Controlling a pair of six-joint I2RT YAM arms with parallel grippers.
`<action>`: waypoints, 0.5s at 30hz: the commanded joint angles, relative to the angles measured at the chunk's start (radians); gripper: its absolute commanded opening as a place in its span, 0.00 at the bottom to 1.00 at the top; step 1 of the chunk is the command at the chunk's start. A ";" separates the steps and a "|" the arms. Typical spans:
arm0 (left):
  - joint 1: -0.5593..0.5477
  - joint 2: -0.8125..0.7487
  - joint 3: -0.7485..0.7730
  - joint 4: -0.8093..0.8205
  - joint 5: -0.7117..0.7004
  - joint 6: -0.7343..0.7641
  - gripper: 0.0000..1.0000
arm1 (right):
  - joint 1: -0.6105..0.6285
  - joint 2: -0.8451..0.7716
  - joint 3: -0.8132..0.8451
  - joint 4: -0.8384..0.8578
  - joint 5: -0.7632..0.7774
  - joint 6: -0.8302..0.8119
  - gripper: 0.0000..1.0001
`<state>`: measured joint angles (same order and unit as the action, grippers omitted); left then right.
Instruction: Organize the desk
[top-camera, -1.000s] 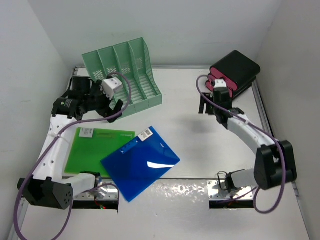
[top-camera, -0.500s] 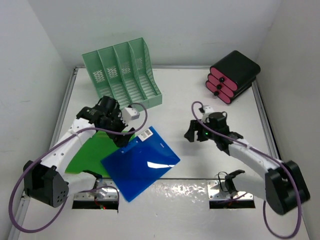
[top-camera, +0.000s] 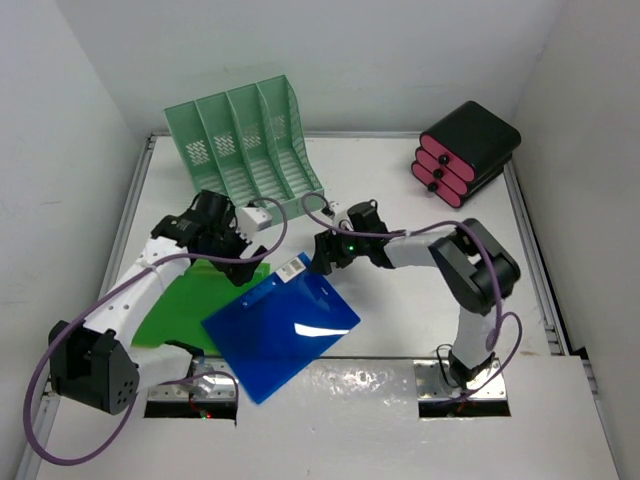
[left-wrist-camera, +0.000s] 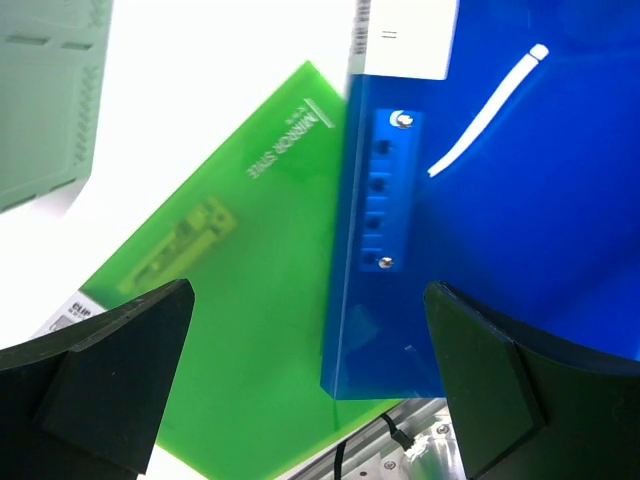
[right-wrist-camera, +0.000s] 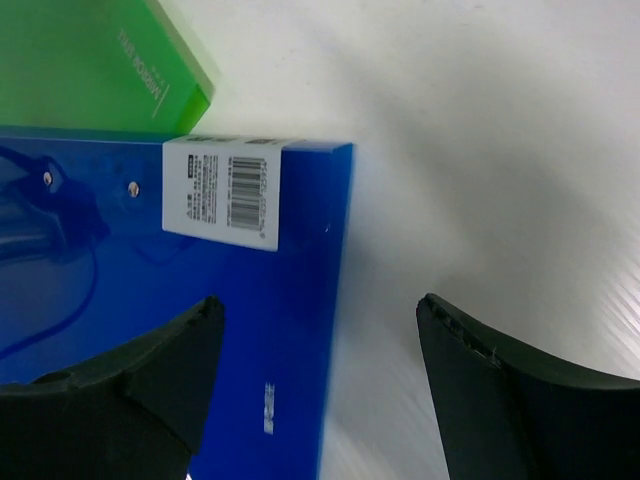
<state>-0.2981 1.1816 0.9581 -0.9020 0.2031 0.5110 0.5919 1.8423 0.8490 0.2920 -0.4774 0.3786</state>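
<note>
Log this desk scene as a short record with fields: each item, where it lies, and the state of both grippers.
desk: white tabletop with thin metal rails
blue folder: flat, front centre, its left edge lying over the green folder
green folder: flat, front left, partly under the blue one
file rack: mint green, back left
drawer box: black and pink, back right
left gripper: open, above where the two folders overlap
right gripper: open, above the blue folder's labelled corner

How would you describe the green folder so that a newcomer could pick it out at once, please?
On the white desk, look on the near side of the mint-green file rack, towards the left. The green folder lies flat there, its right edge under the blue folder; it is the only bright green sheet.
</note>
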 joint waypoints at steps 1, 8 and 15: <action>0.071 -0.031 0.013 0.041 0.027 0.003 1.00 | 0.022 0.090 0.070 0.098 -0.082 0.002 0.75; 0.132 -0.027 0.008 0.041 0.061 0.026 1.00 | 0.060 0.205 0.122 0.125 -0.155 0.030 0.72; 0.132 0.009 0.021 0.086 0.035 0.012 1.00 | 0.062 0.212 0.050 0.202 -0.161 0.059 0.38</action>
<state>-0.1699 1.1793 0.9558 -0.8669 0.2356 0.5224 0.6449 2.0300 0.9276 0.4915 -0.6178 0.4244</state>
